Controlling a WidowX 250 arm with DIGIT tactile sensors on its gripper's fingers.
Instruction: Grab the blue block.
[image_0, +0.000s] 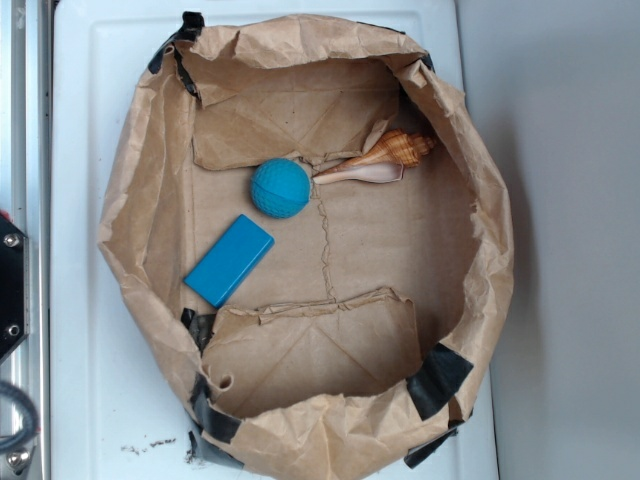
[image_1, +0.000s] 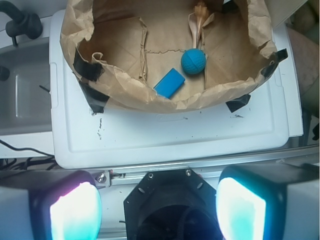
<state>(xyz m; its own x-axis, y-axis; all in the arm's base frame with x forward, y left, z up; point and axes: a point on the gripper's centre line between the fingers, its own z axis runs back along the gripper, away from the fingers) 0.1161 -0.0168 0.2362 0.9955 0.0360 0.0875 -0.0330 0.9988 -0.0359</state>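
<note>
My gripper (image_1: 157, 210) hangs spread wide and empty — I judge the blue block (image_0: 229, 260) light, stiff, slick — best pinched across its narrow sides.

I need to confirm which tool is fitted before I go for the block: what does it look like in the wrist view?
The tool has two broad pale pads, glowing cyan with a pink tinge on one, in dark frames. Between them is open space.
</note>
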